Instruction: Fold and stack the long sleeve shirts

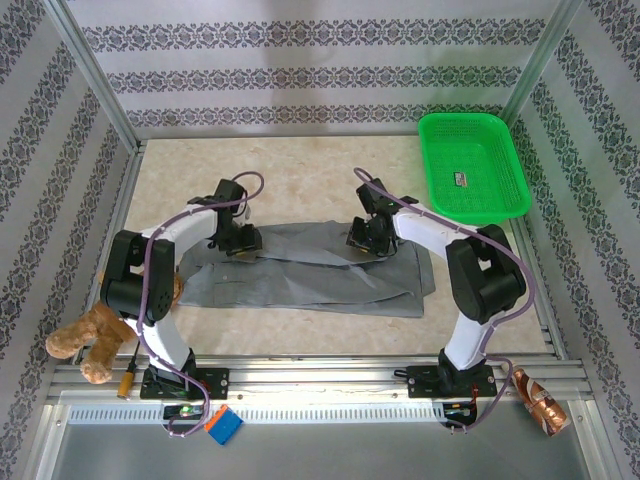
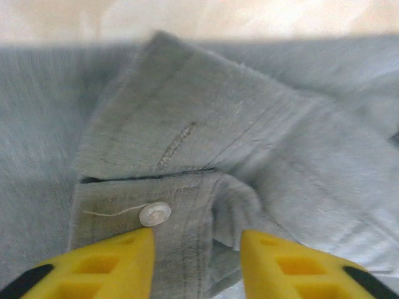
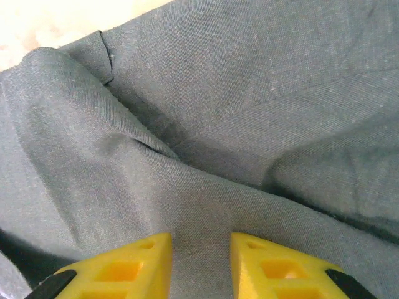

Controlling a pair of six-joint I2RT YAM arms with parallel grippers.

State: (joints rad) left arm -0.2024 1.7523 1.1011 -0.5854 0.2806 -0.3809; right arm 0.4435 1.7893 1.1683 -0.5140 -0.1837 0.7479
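Grey long sleeve shirt [image 1: 310,275] lies folded into a long band across the middle of the marbled table [image 1: 300,180], well apart from the green basket [image 1: 424,165] at the far right corner and just beside the brown plush toy [image 1: 90,340] at the near left edge. Left gripper [image 1: 240,245] sits on the band's far left edge; its yellow fingers [image 2: 112,268] straddle a buttoned cuff [image 2: 181,149], one tip next to the white button [image 2: 154,213], and I cannot tell whether they clamp it. Right gripper [image 1: 365,240] sits at the far edge further right, its narrow jaws closing on a ridge of the cloth, creases running into the gap.
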